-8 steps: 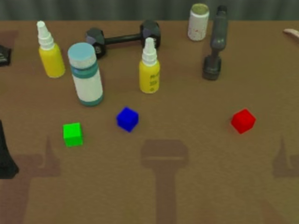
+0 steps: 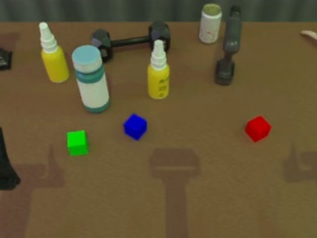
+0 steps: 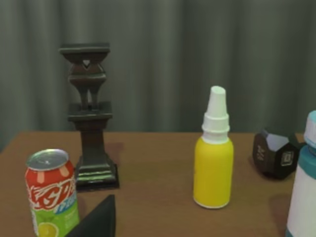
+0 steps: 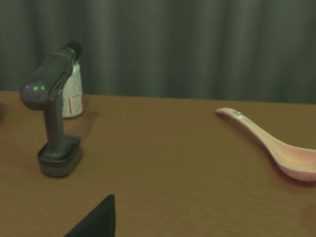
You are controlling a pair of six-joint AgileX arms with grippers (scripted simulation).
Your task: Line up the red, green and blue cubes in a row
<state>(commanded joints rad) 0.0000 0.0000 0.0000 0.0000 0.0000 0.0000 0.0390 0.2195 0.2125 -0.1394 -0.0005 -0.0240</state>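
Three cubes lie apart on the brown table in the top view. The green cube (image 2: pixel 77 143) is at the front left, the blue cube (image 2: pixel 134 126) a little right of it and farther back, and the red cube (image 2: pixel 257 128) well off to the right. My left arm (image 2: pixel 6 168) stays at the table's left edge, away from the cubes. A dark part of my left gripper (image 3: pixel 98 219) shows in the left wrist view. My right arm is outside the top view; a dark part of my right gripper (image 4: pixel 98 222) shows in its wrist view. No cube appears in either wrist view.
Behind the cubes stand two yellow dropper bottles (image 2: pixel 54 62) (image 2: pixel 158 75), a white and teal bottle (image 2: pixel 91 79), a dumbbell (image 2: pixel 131 39), a white jar (image 2: pixel 210 22) and a dark handheld device (image 2: pixel 228 47). A spoon (image 4: pixel 276 145) lies far right. A soda can (image 3: pixel 49 190) and dark stand (image 3: pixel 91 123) sit far left.
The arm shadow at the table's right edge has shifted slightly to the left. The cubes and the left arm have not moved.
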